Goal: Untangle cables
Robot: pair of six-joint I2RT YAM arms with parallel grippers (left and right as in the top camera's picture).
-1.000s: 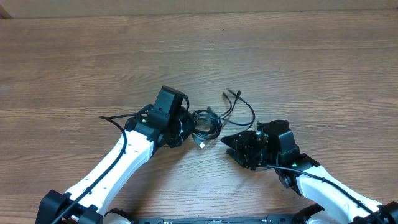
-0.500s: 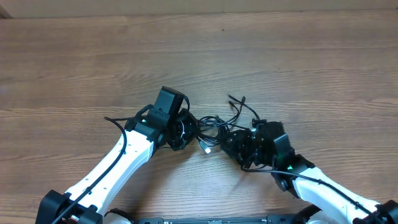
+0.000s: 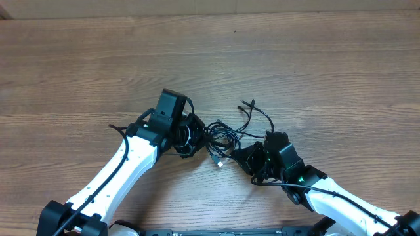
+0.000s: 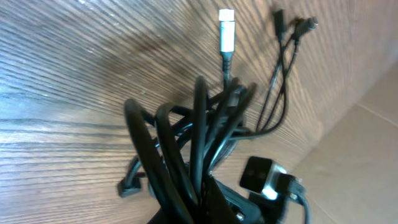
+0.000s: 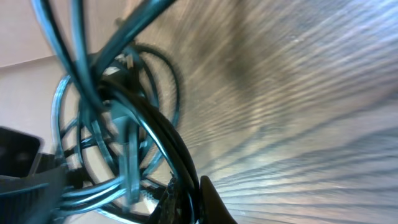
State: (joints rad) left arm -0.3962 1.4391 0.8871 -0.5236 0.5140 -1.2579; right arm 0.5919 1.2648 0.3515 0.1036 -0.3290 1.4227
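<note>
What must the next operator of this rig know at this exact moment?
Left claw: shut on the cables, holding one side of the bundle.
Right claw: against the other side of the bundle; grip cannot be confirmed.
Cables: one knot between both claws above the table; loose ends point away, one silver plug lies toward the robot.
Done: nothing separated.
Left: pull the loops apart, lay each cable alone.

The cables (image 4: 198, 149) bunched against the left gripper (image 3: 191, 136) hide its fingers, which the bottom edge cuts off. At the right gripper (image 3: 243, 156) they blur, hiding its grip.
</note>
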